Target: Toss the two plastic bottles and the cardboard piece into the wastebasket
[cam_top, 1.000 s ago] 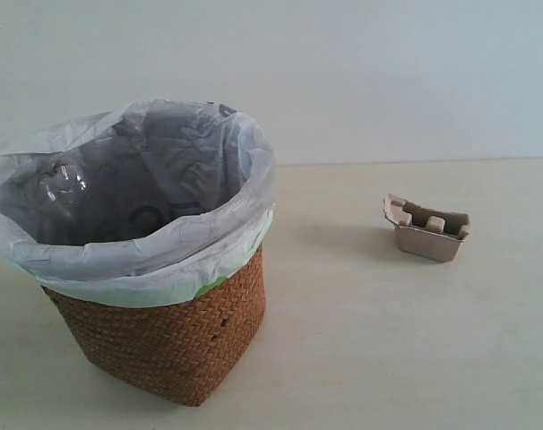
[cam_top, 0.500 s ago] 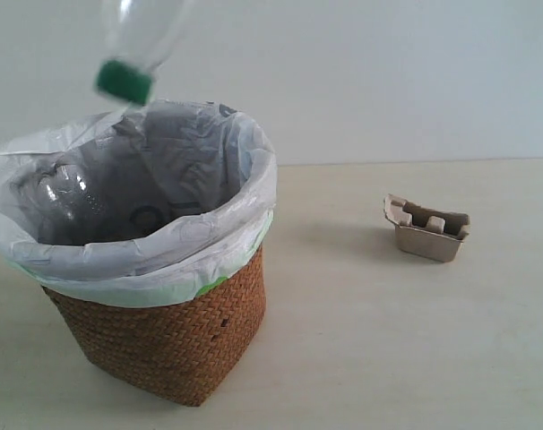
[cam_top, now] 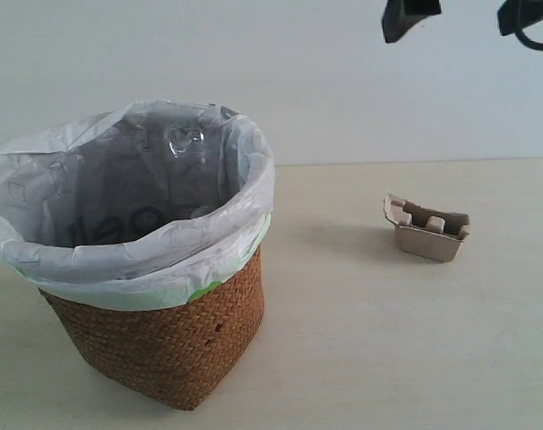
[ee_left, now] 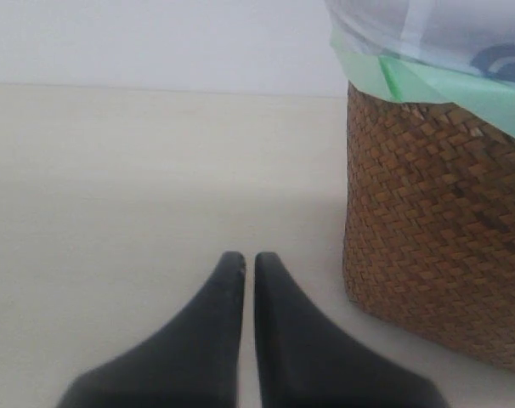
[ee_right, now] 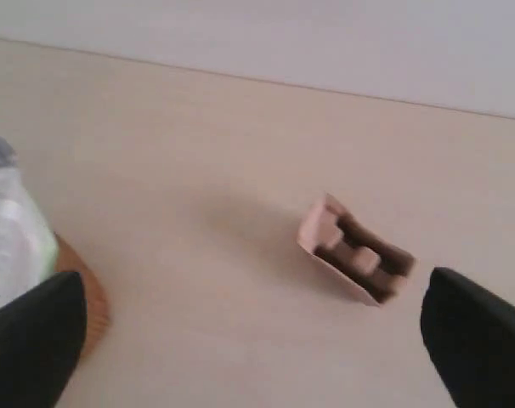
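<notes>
Cardboard [cam_top: 426, 229] is sitting alone on the table [cam_top: 361, 358], at about 3 o'clock from the basket [cam_top: 164, 345] and well apart from it. Right claw [cam_top: 464, 20] is hanging high above, jaws spread wide and gripping nothing. In the exterior view the cardboard is lying at roughly 6 to 7 o'clock from it, almost straight down. Long axis is running about 9-to-3, dipping slightly toward 4, with the open side facing up. Left claw [ee_left: 247, 262] is sitting low near the basket's wicker wall, jaws pressed together and empty, so the right arm is looking like the nearer one for the cardboard. No bottles are showing on the table. A clear glint [cam_top: 184, 143] inside the liner [cam_top: 245, 179] may be one, can't tell.
</notes>
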`<state>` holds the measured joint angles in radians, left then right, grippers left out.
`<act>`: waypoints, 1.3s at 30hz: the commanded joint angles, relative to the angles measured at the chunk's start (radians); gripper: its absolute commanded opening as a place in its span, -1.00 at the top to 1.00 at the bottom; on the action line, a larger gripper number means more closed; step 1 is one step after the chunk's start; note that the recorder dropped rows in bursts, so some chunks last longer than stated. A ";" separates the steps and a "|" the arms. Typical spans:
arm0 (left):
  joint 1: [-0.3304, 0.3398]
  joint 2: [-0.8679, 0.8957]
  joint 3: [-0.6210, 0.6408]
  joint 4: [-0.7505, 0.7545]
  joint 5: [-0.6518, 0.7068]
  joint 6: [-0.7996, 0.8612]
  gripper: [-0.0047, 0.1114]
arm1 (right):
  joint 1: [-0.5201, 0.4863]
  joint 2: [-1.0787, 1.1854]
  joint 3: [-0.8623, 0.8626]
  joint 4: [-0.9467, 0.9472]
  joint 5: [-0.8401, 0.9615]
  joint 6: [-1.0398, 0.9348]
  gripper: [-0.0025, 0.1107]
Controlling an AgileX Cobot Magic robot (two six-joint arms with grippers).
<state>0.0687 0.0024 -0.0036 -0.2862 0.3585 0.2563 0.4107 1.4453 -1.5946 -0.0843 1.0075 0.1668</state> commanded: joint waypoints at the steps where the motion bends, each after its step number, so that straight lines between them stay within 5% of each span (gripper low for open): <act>1: 0.003 -0.002 0.004 0.006 0.001 0.005 0.85 | -0.005 -0.001 -0.005 -0.117 0.066 0.000 -0.76; 11: 0.003 -0.002 0.004 0.006 0.001 0.005 0.85 | -0.005 0.027 0.001 -0.158 0.214 0.010 -0.76; 22: 0.003 -0.002 0.004 0.006 0.001 0.005 0.85 | -0.005 0.266 0.048 -0.303 0.142 0.111 -0.76; 30: 0.003 -0.002 0.004 0.006 0.001 0.005 0.85 | -0.005 0.458 0.046 -0.422 0.143 -0.201 -0.76; 39: 0.003 -0.002 0.004 0.006 0.001 0.005 0.85 | 0.027 0.571 0.048 -0.422 0.214 -0.159 -0.76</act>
<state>0.0687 0.0024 -0.0036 -0.2862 0.3585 0.2563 0.4183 2.0137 -1.5476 -0.5085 1.2159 0.0000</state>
